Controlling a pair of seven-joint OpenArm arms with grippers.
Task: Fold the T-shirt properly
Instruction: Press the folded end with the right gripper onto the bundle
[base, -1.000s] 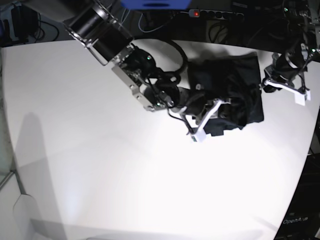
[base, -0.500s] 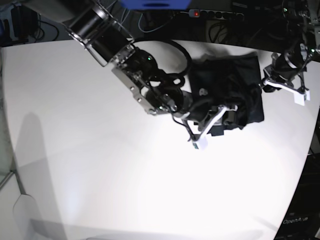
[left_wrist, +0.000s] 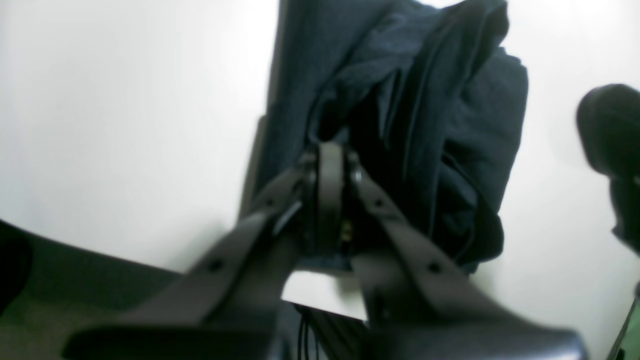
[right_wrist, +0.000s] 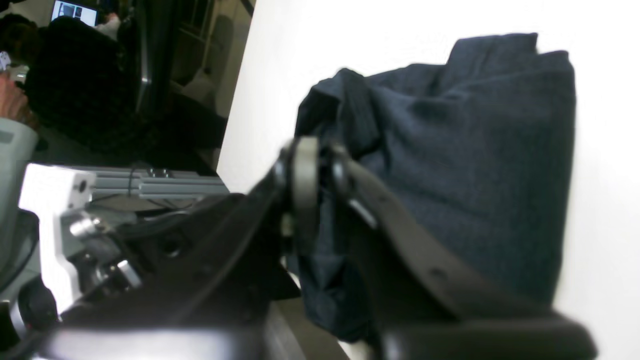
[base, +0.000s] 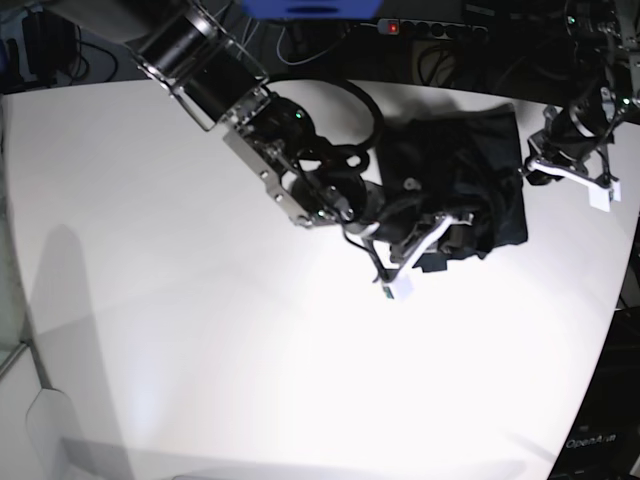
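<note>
The black T-shirt (base: 470, 160) lies bunched in a rough rectangle at the back right of the white table (base: 200, 330). My right gripper (base: 458, 225) sits at the shirt's near left edge. In the right wrist view its fingertips (right_wrist: 306, 165) stand pressed together with a dark fold of the T-shirt (right_wrist: 475, 150) between them. My left gripper (base: 525, 170) is at the shirt's right edge. Seen from the left wrist, this gripper (left_wrist: 330, 170) is shut, and folds of the T-shirt (left_wrist: 450, 125) gather at its tips.
A power strip (base: 392, 27) with a red switch and loose cables lie behind the table's far edge. The table's curved right edge (base: 612, 330) runs close beside the left arm. The right arm's thick black links (base: 300, 170) stretch across the table's back left.
My right gripper has shifted slightly right along the shirt's near edge and its fingers have drawn together on the fabric. The left arm has stayed still.
</note>
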